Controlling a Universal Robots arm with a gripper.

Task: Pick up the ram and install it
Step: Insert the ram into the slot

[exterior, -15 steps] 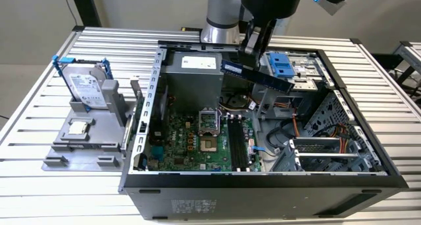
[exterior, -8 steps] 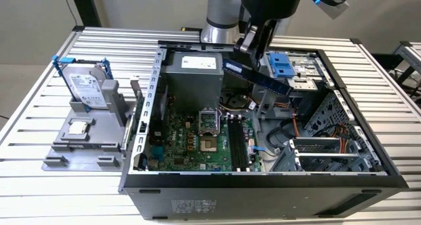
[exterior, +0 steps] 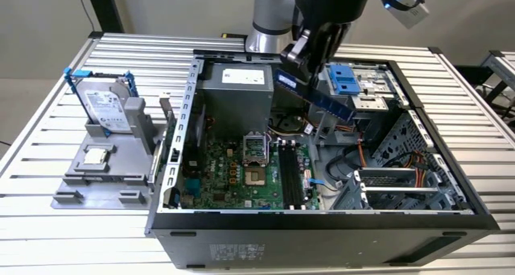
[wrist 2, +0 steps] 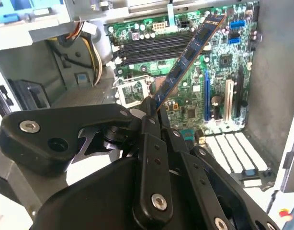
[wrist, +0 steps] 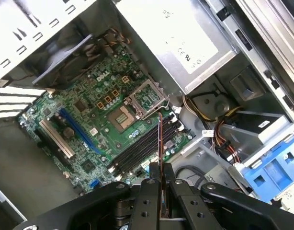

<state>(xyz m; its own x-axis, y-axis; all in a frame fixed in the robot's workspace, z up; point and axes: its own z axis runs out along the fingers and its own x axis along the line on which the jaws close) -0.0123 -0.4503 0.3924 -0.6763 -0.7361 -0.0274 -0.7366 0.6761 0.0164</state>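
the black claw (exterior: 291, 67) is closed on the middle part of the long, thin blue-green ram stick (exterior: 320, 99), so the picking up is done. the stick hangs tilted above the open dark computer case (exterior: 322, 221), not yet seated in the black memory slots (exterior: 291, 175) of the green motherboard (exterior: 229, 178).

**Bright, even light, with glare on bare metal**

In the exterior view you get soft overhead light on the slatted table (exterior: 48, 166) and mild shadow inside the computer case (exterior: 322, 224). In the first wrist view the power supply (wrist: 175, 38) washes out near white. In the second wrist view the black gripper (wrist 2: 150, 106), clamped on the memory stick (wrist 2: 185, 60), looks dark against the well-lit circuit board (wrist 2: 223, 62).
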